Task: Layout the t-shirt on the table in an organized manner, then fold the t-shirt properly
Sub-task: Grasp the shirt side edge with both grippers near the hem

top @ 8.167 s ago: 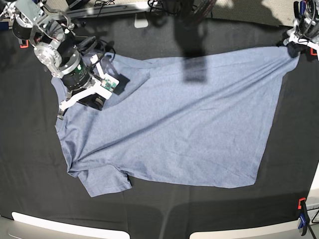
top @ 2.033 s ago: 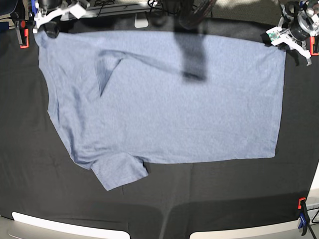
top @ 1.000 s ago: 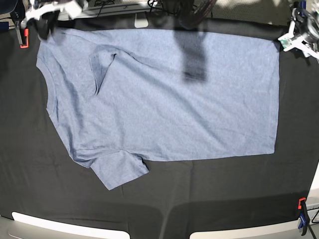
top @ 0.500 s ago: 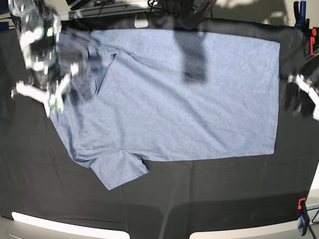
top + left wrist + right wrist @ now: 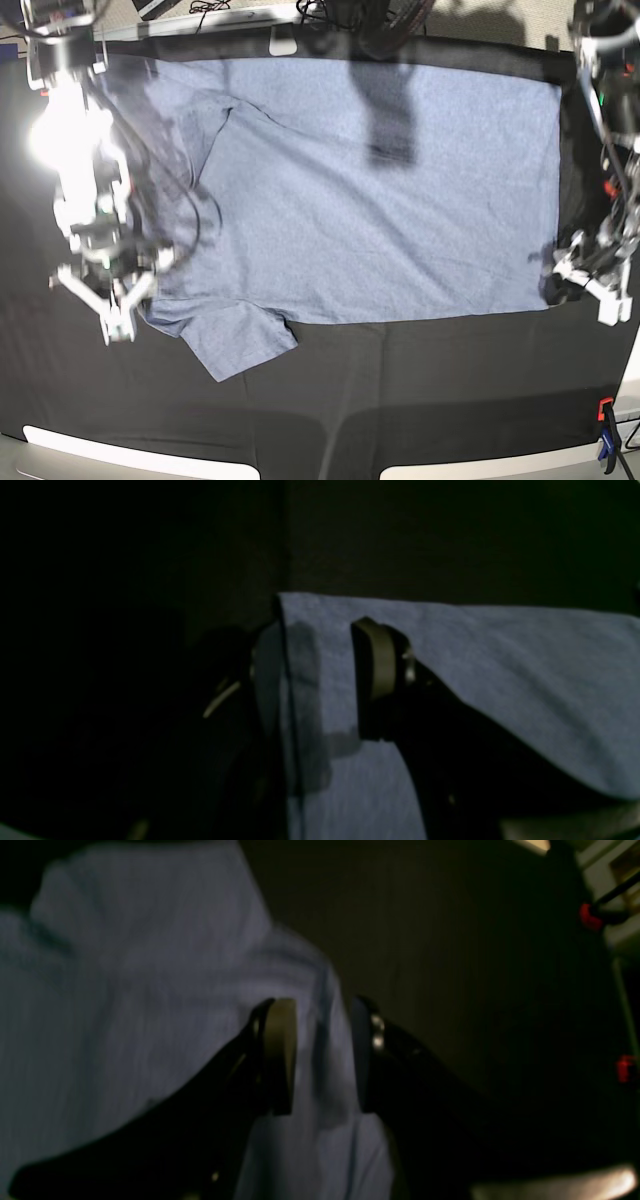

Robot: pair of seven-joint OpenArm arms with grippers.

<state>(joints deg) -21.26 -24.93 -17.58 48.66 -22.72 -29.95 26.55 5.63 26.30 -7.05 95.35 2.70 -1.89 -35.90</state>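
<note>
The blue-grey t-shirt (image 5: 380, 230) lies spread flat on the black table (image 5: 400, 400), plain side up, collar to the left and hem to the right. Its far sleeve (image 5: 205, 130) is folded onto the chest. My left gripper (image 5: 560, 282) is at the near right hem corner. In the left wrist view it (image 5: 307, 680) is open and straddles the shirt's edge (image 5: 500, 670). My right gripper (image 5: 122, 305), blurred, is by the near sleeve (image 5: 240, 345). In the right wrist view it (image 5: 322, 1055) is open with shirt cloth (image 5: 125, 990) between the fingers.
Orange and blue clamps (image 5: 606, 430) sit at the near right table edge, and red clips (image 5: 590, 917) show at the table's border. White panels (image 5: 130, 455) line the front edge. A dark shadow (image 5: 390, 110) falls across the shirt's far part.
Both arms have swung from the shirt's far corners to its near side: the left to the near hem corner, the right to the near sleeve. The shirt lies as before.
</note>
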